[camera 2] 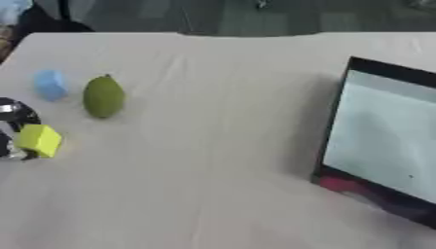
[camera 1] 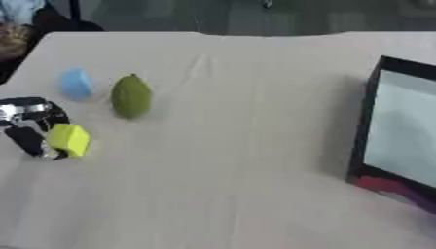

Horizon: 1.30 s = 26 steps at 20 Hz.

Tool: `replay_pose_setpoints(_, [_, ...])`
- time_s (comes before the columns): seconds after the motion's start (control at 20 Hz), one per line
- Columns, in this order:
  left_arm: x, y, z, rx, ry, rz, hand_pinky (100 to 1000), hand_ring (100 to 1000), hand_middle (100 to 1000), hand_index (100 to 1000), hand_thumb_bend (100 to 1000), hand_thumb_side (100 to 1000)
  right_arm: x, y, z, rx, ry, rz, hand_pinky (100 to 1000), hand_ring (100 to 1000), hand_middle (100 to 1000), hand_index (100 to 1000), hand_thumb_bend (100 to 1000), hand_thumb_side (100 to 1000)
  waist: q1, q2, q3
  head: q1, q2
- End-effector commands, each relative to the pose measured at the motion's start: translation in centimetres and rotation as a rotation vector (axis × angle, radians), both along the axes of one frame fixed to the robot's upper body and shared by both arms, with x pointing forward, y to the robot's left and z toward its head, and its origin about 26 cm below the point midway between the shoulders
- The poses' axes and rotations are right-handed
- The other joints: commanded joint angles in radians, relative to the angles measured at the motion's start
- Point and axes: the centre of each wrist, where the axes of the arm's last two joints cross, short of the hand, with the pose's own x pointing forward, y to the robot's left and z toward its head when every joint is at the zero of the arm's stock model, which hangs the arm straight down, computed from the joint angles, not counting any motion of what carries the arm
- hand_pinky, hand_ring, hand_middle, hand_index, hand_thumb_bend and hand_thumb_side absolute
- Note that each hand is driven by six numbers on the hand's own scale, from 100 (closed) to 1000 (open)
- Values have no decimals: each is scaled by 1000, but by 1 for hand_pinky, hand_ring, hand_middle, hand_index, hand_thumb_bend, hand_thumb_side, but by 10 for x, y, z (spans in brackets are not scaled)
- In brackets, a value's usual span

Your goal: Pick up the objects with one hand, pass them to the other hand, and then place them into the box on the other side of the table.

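Pinching the yellow block (camera 1: 69, 139) at the table's (camera 1: 230, 185) near left, apparently between curled fingers, the left hand (camera 1: 30, 127) could drop it during the handover toward the far-right box (camera 1: 400, 129) if the pinch sits off-centre.

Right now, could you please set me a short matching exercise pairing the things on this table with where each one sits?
Things:
1. yellow block
2. blue block
3. green pear-shaped fruit
4. box

Places:
A. at the table's right edge
B. farthest back on the left
C. at the left hand
D. just right of the blue block

Pairs: 1-C, 2-B, 3-D, 4-A
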Motion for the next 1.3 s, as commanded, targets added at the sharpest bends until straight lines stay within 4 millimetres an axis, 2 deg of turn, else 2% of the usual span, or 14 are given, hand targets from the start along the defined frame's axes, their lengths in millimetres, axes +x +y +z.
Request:
replay_pose_setpoints(0.05, [-8,7,37,46,-95,15,733,656,526,531,257,100,-1,-4,9,-40,-19,0,1000,1000,1000,1000,100,593,12,-29,3,-6,-9])
replay_pose_setpoints(0.35, [-12,-24,86,-58,-349,-73,732,630,490,517,117,100,0,-1,15,-44,-40,21,1000,1000,1000,1000,100,571,5,-34,15,-27,-20])
replay_pose_setpoints(0.55, [-14,-61,100,-166,-455,-157,734,624,478,514,100,100,3,7,35,-74,-104,105,1000,1000,1000,1000,100,538,-2,-41,12,-33,-25])
replay_pose_setpoints(0.75, [-12,-100,98,-280,-476,-220,734,619,471,514,100,100,10,19,57,-163,-167,228,1000,1000,1000,1000,100,510,-10,-46,10,-42,-32])
replay_pose_setpoints(0.8, [-12,-108,97,-300,-474,-227,734,619,471,514,100,100,12,21,62,-187,-181,256,1000,1000,1000,1000,168,540,-12,-46,9,-42,-34])
replay_pose_setpoints(0.85, [-11,-116,95,-322,-474,-234,734,617,467,513,100,100,13,24,69,-214,-197,283,1000,1000,1000,1000,100,490,-14,-48,9,-41,-36])
replay_pose_setpoints(0.9, [-10,-123,93,-346,-475,-239,733,615,465,513,100,100,14,26,76,-243,-214,309,1000,1000,1000,1000,100,482,-16,-49,9,-40,-37])
replay_pose_setpoints(1.1, [-6,-145,78,-438,-479,-228,731,608,457,510,100,116,18,35,99,-356,-246,384,1000,1000,1000,1000,105,468,-24,-56,7,-49,-27])
replay_pose_setpoints(1.3, [-5,-160,63,-521,-482,-222,729,601,450,505,100,154,19,43,109,-459,-253,429,1000,1000,1000,1000,147,461,-30,-60,4,-49,-23])
